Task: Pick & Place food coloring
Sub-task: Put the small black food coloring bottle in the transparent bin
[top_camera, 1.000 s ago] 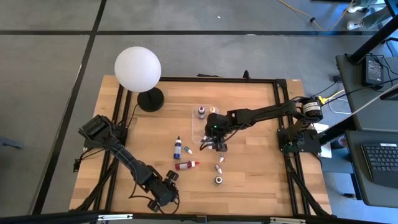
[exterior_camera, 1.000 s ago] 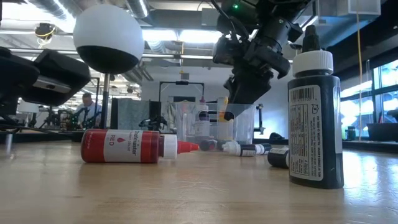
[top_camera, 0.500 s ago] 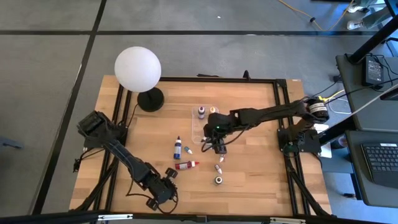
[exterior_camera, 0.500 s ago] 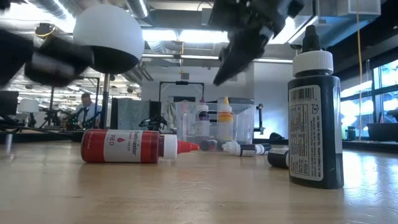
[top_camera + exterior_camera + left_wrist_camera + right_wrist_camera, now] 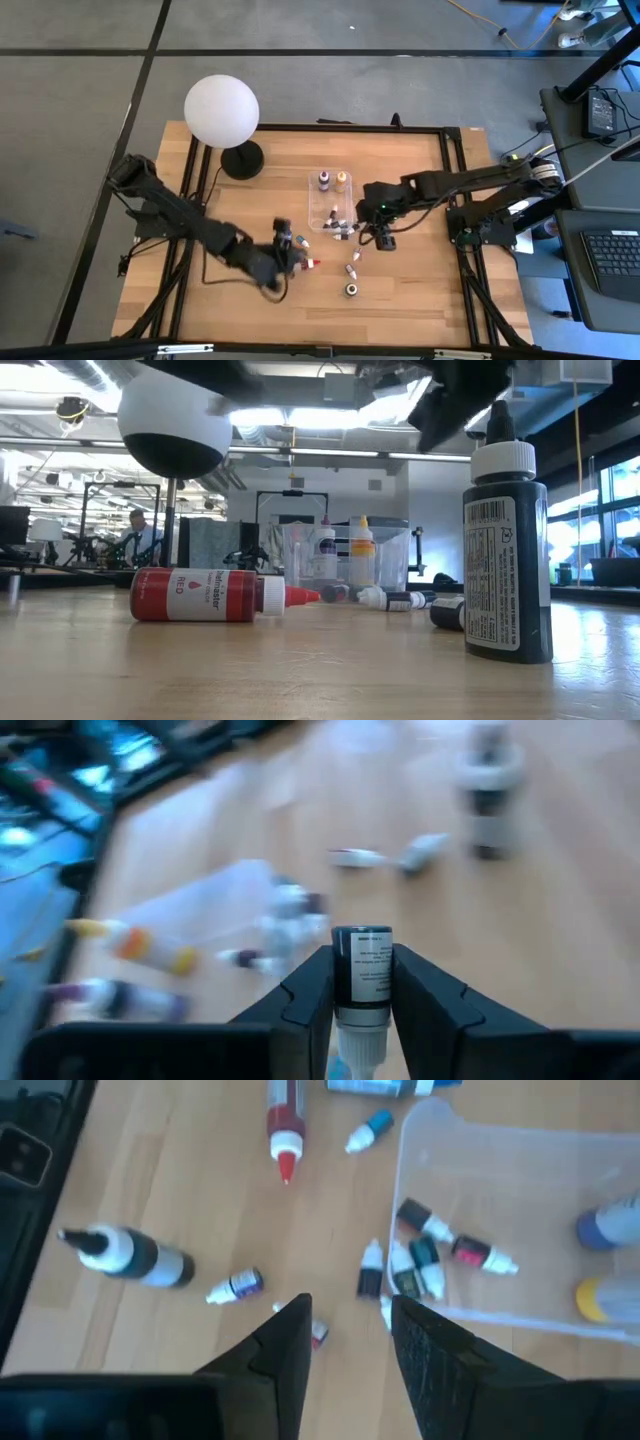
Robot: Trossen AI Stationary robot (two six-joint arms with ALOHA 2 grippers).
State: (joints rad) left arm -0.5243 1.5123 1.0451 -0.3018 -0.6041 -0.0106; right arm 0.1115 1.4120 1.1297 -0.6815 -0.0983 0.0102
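Left arm: reaching from the table's left edge toward the middle; left gripper (image 5: pixel 362 982) is pinching a small dark dropper bottle (image 5: pixel 362 970) between its two fingers, white cap toward the wrist; in the high view it is blurring just beside the blue bottle (image 5: pixel 286 238).
Right arm: stretching from the right edge across the table; right gripper (image 5: pixel 346 1332) is hanging above the wood just beside the clear plastic box (image 5: pixel 318 187), its fingers standing spread with nothing between them.
Box contents: a purple-topped bottle (image 5: pixel 323 180) and a yellow bottle (image 5: pixel 341 180) are standing upright at the far end; several tiny bottles (image 5: pixel 425 1255) are lying in a heap at the near end.
Loose on the table: a red bottle (image 5: pixel 205 595) is lying on its side, tip toward the box; a dark bottle (image 5: pixel 506 545) is standing upright nearest the low camera; tiny bottles (image 5: pixel 352 262) are lying between it and the box.
Globe lamp (image 5: pixel 221 110): standing at the far left corner, well apart from both grippers.
Obstacles: the heap of tiny bottles is lying directly by the right gripper.
Background: a person (image 5: pixel 143 535) is sitting far off in the room.
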